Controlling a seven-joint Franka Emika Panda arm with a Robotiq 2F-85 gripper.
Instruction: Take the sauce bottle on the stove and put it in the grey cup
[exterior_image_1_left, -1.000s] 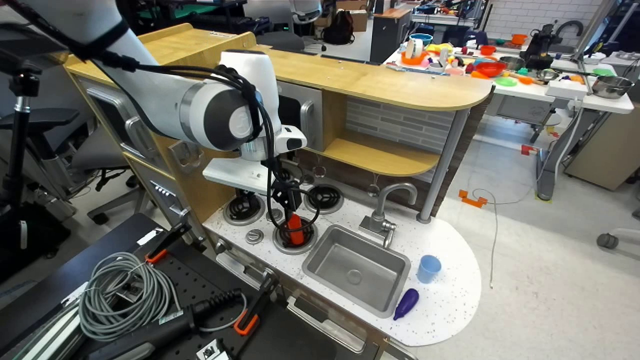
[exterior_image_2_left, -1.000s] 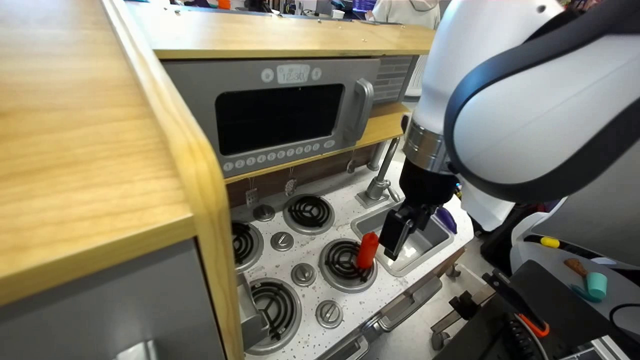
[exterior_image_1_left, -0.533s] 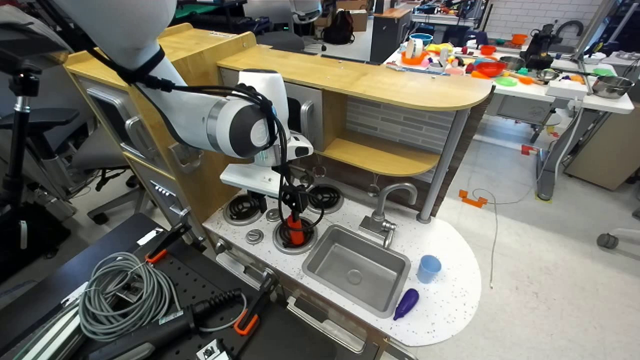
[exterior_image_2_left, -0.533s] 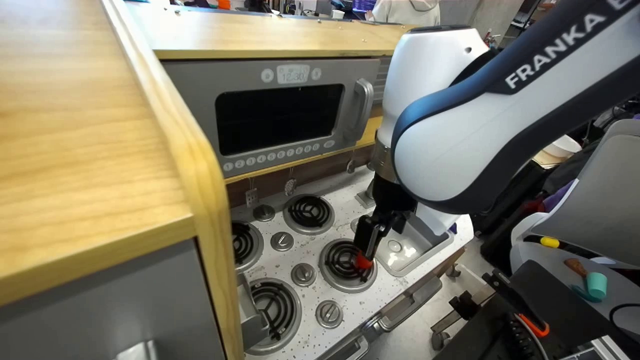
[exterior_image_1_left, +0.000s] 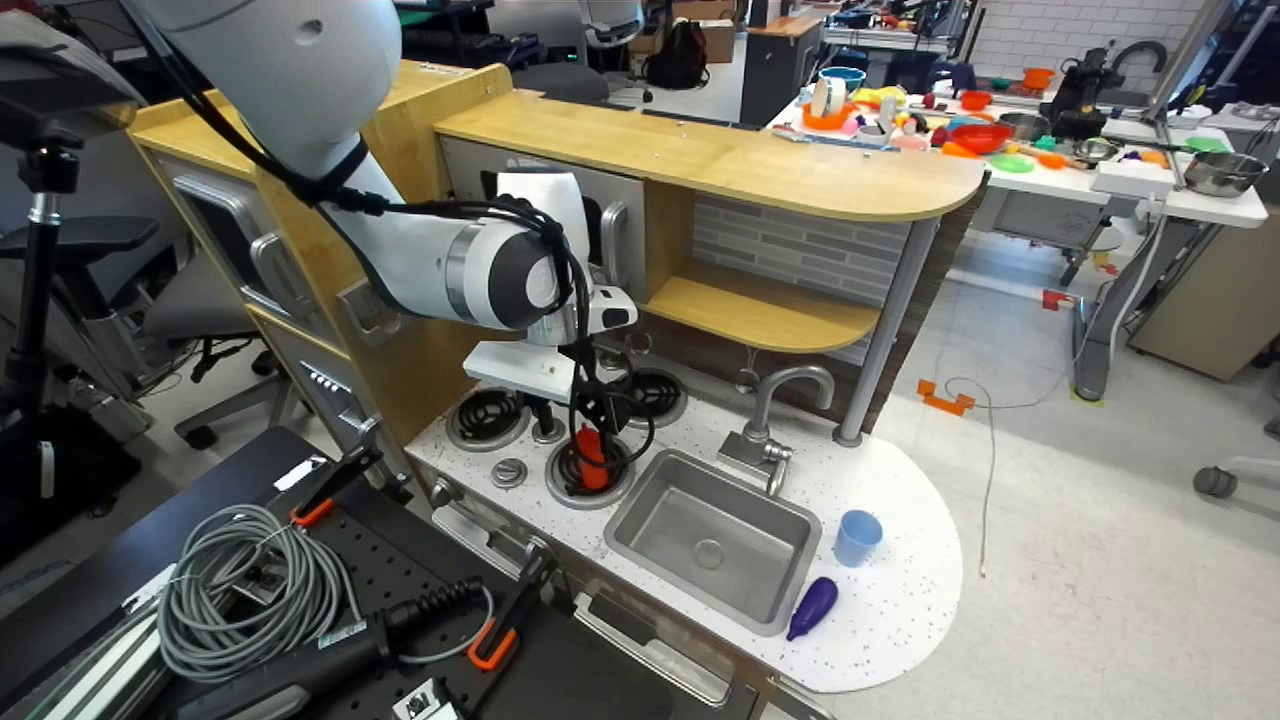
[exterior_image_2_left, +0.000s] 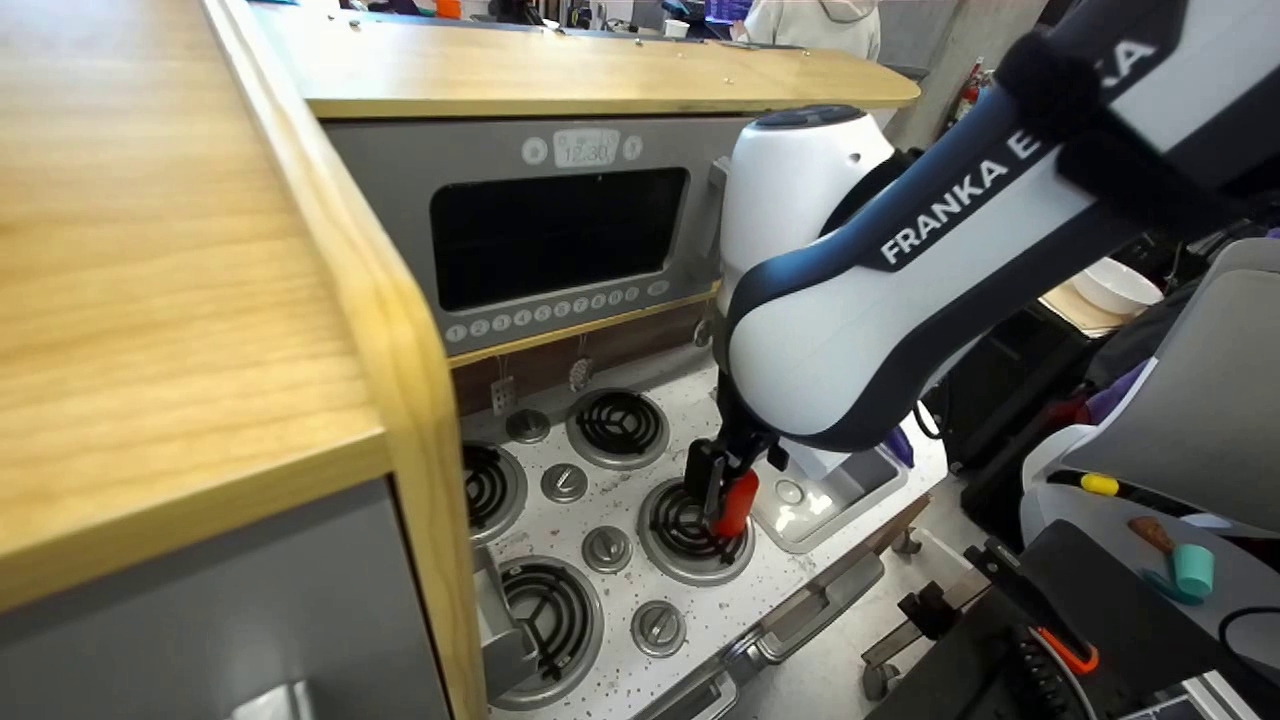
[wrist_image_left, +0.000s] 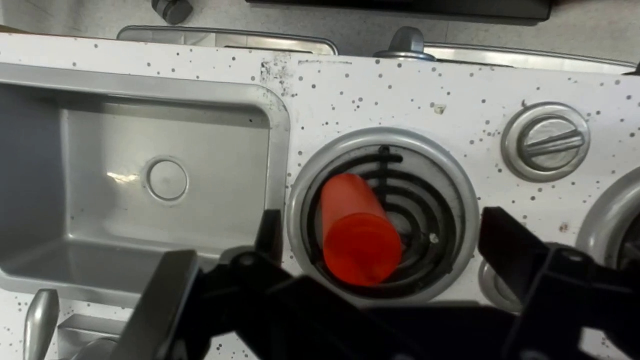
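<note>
- gripper (wrist_image_left: 382, 230) is spread wide rn, fingers (wrist_image_left: 507, 242) well apart, w/ a visible gap to the bottle (wrist_image_left: 356, 220) on both sides in wrist view
- bottle's the red one, standing upright on the stove (exterior_image_2_left: 612, 497), specifically on the burner (wrist_image_left: 434, 200) right beside the sink (wrist_image_left: 278, 160), & a bit over to the sink side of that burner
- sideways it's btwn the fingers but off-center, def closer to the sink-side one
- in an exterior view one finger (exterior_image_2_left: 703, 480) overlaps the bottle's edge; can't tell how far down the tips reach alongside it tho
- in an exterior view the gripper (exterior_image_1_left: 603, 410) shows just above the bottle
- cup (exterior_image_1_left: 857, 540) looks more light blue than grey tbh, it's past the sink, so sink's btwn it & the bottle. Well apart from gripper too
- purple thing (exterior_image_1_left: 812, 607) lies near the cup, right by the sink's edge
</note>
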